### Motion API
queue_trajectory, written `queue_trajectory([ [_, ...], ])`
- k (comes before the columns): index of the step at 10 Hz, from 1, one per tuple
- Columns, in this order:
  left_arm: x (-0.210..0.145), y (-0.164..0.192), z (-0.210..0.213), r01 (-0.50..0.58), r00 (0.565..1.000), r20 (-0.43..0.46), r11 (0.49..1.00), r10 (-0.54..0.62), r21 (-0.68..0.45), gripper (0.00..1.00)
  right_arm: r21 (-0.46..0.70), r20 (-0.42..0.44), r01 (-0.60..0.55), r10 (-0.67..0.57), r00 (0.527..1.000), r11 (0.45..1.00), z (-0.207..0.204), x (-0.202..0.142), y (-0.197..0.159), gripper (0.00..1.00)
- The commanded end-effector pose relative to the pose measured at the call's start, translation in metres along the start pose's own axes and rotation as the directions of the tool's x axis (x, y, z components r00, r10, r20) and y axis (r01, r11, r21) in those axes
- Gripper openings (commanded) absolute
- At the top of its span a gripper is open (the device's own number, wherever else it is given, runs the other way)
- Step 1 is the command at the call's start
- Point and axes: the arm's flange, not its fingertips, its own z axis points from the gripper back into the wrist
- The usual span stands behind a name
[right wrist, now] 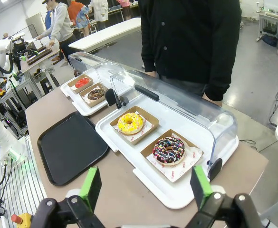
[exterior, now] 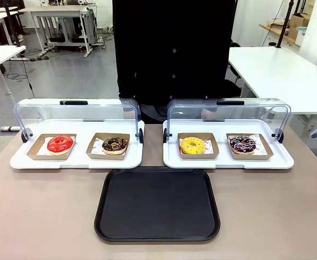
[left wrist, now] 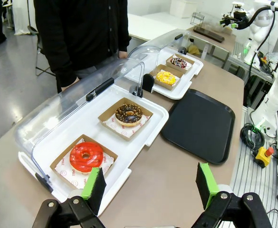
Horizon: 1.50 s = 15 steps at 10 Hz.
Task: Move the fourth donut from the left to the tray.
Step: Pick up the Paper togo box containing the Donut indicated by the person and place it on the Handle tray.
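The fourth donut from the left (exterior: 243,144) is chocolate-glazed with pink and white stripes, resting in a brown cardboard holder at the right end of the right white display tray; it lies close ahead in the right wrist view (right wrist: 169,150) and far off in the left wrist view (left wrist: 179,62). The black tray (exterior: 157,203) lies bare at the table's near middle (left wrist: 200,124) (right wrist: 71,145). My right gripper (right wrist: 146,187) hangs open above the table edge, short of the donut. My left gripper (left wrist: 150,183) is open near the red donut (left wrist: 86,156).
Left to right sit a red donut (exterior: 59,144), a chocolate sprinkled donut (exterior: 115,144) and a yellow donut (exterior: 193,145), each in a cardboard holder. Both display trays have raised clear lids (exterior: 77,115). A person in black (exterior: 174,54) stands at the far side.
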Motion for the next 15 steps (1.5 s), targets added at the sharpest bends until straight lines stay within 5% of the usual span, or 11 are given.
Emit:
queue_trajectory([
  [1, 0.0006, 0.0012, 0.0013, 0.023, 1.0, 0.013, 1.0, -0.023, -0.009, 1.0, 0.0, 0.025, -0.026, 0.026, 0.999, 1.0, 0.0, 0.0029, -0.0026, 1.0],
  [15, 0.0006, 0.0012, 0.0013, 0.023, 1.0, 0.013, 1.0, -0.023, -0.009, 1.0, 0.0, 0.025, -0.026, 0.026, 0.999, 1.0, 0.0, 0.0029, -0.0026, 1.0],
])
